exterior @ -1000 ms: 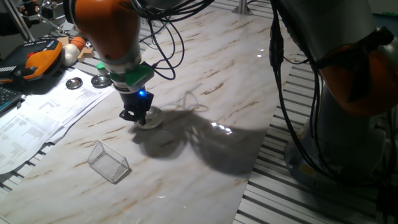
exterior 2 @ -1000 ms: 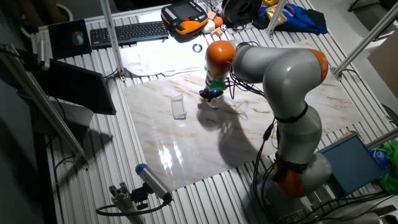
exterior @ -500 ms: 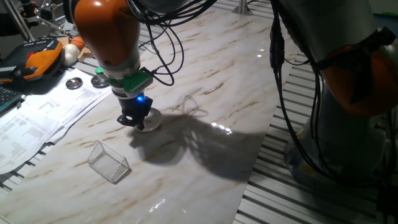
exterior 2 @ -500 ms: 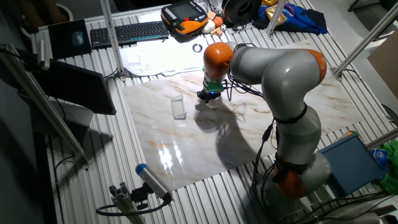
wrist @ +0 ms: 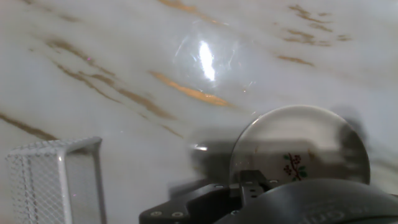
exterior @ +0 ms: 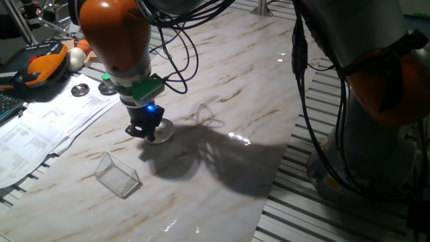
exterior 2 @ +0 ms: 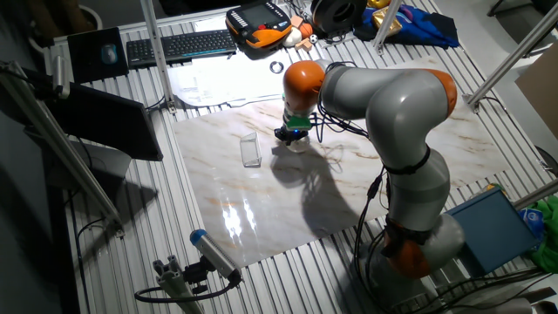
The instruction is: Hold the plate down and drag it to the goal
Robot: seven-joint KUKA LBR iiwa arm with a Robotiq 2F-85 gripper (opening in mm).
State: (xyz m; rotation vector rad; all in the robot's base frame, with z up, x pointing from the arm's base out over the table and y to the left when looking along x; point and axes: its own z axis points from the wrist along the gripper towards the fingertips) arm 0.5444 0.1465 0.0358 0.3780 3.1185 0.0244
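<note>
From one fixed view I see the gripper (exterior: 149,132) pressed onto the plate (exterior: 163,130), near the goal (exterior: 117,175). The other fixed view matches. In the hand view I can't tell the jaws' spread; the plate (wrist: 298,146) lies right of the goal (wrist: 53,177).

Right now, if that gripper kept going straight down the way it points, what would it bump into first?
The plate. The gripper points straight down at it and seems to be on it or just above; contact itself is hidden. The table lies right beneath.
</note>
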